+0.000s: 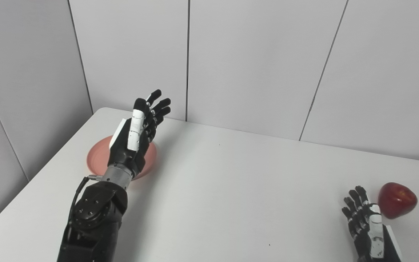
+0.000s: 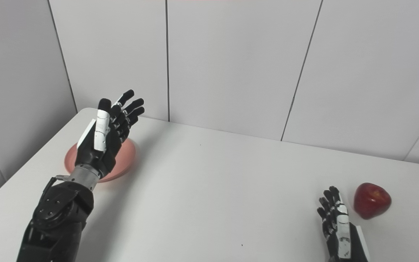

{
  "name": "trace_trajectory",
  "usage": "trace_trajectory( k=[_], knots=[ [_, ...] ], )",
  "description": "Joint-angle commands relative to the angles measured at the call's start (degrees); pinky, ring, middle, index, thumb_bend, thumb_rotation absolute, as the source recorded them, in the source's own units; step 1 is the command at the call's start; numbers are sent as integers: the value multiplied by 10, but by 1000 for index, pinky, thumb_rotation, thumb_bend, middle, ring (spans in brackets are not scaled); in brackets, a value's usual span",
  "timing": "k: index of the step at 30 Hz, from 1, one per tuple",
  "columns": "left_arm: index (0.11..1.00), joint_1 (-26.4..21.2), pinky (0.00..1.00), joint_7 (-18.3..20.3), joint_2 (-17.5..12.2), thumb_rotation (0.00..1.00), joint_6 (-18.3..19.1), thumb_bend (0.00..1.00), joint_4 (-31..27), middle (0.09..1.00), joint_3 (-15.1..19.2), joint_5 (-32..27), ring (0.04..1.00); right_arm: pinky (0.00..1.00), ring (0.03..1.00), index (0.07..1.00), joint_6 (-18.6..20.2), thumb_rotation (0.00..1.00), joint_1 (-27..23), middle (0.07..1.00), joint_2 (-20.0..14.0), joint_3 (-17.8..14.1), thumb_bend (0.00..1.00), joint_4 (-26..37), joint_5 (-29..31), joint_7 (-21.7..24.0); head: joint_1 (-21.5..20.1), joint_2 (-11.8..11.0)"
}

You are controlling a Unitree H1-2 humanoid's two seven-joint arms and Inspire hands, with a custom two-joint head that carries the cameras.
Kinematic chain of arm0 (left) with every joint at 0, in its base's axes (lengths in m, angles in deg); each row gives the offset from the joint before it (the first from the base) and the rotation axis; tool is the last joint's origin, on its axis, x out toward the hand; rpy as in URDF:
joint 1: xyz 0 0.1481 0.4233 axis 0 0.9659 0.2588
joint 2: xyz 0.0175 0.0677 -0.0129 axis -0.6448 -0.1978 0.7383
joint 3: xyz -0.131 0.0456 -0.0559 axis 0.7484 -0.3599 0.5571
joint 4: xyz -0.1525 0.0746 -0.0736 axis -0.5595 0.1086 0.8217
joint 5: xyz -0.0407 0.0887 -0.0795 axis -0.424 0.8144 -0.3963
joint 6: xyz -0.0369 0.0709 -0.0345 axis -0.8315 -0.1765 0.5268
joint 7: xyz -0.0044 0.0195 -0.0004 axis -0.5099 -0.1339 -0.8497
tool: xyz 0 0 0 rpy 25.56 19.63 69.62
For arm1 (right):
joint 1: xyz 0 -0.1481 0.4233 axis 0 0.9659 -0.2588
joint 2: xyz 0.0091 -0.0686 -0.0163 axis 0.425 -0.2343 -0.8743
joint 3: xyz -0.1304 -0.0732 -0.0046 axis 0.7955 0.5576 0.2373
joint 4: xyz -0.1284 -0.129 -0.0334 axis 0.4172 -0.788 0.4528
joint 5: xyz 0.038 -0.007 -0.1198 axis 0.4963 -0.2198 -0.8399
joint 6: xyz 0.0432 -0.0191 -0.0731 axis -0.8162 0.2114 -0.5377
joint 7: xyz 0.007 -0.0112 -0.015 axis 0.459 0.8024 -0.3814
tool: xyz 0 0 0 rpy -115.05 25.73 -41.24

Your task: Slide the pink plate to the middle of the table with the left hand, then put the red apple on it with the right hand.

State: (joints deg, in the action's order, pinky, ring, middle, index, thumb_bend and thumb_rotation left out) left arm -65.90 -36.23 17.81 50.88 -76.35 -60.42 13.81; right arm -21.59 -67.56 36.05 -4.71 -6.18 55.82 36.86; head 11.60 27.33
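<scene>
Plate (image 1: 98, 160): pink, round, shallow, smooth matte; sits at table's far-left corner, nothing seen in it, mostly hidden behind left hand. Apple (image 1: 396, 199): red, glossy, rounded, on table at near-right. Table (image 1: 231, 189): white, smooth, rounded corners. Left hand (image 1: 136, 136): black with white panels, raised over plate, fingers spread, holding nothing. Right hand (image 1: 367, 223): just beside apple, apart from it, fingers loosely extended, empty.

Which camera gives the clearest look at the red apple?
The right eye view: the red apple sits whole, clear of the right hand. In the left eye view the apple lies nearer the frame edge, close beside that hand's fingers.
</scene>
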Motion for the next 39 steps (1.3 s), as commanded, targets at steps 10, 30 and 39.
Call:
trace_trajectory(
  k=[10,30,39],
  knots=[
    [839,-77,891,31,-71,972,-38,1000,75,846,41,-32,861,1000,977,977,-16,1000,21,976,18,7,850,-18,3,2,0,1],
    [828,-139,879,95,-157,959,-124,1000,276,827,87,-53,846,1000,978,977,-13,1000,20,978,17,6,858,-18,4,1,3,2],
    [848,-154,883,96,-176,937,-154,1000,355,818,89,-45,846,1000,983,984,-15,1000,20,984,12,7,854,-23,3,5,7,0]
  ],
)
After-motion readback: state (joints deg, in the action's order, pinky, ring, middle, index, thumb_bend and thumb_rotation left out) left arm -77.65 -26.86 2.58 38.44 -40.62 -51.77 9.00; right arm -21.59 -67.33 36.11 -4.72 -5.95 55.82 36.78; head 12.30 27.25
